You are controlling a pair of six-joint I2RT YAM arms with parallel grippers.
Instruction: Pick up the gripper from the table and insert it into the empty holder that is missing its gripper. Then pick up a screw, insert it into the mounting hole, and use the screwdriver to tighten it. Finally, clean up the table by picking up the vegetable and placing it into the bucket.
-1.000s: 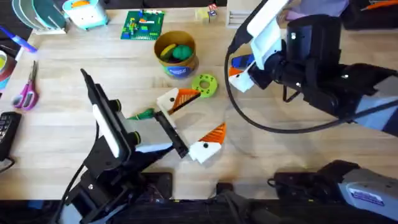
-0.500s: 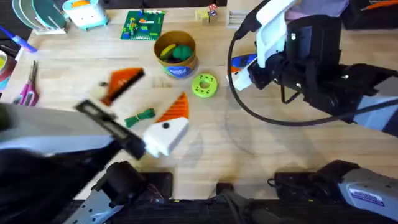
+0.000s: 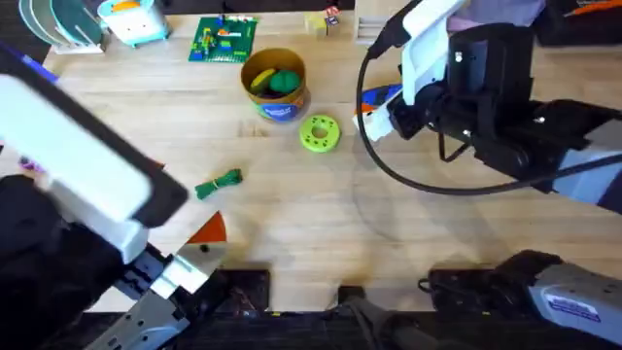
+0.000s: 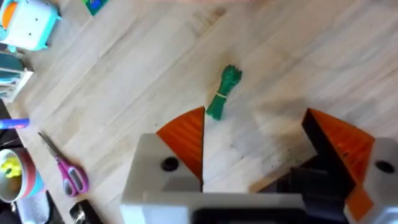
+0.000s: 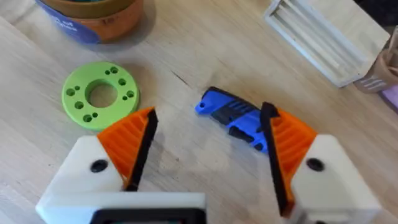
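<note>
The slim green vegetable (image 3: pixel 219 183) lies on the table (image 3: pixel 321 224) left of centre. My left gripper (image 3: pixel 199 248) hangs over the left of the table, just short of the vegetable. In the left wrist view it (image 4: pixel 258 146) is open and empty, with the vegetable (image 4: pixel 222 93) beyond its orange pads. The tan bucket (image 3: pixel 275 83) stands at the back, a yellow and a green toy inside. My right gripper (image 5: pixel 208 146) is open over the blue screwdriver (image 5: pixel 233 118), which lies between and beyond its pads. The loose gripper, holder and screw are out of view.
A flat green disc with holes (image 3: pixel 320 133) lies in front of the bucket. Pink-handled scissors (image 4: pixel 62 168) lie at the far left. A green brick plate (image 3: pixel 224 39) and a light-blue toy (image 3: pixel 131 19) sit along the back edge. My left arm looms large at the left.
My left arm has swung up and to the near left, its gripper moving from the table's middle to the left. The right arm has stayed still.
</note>
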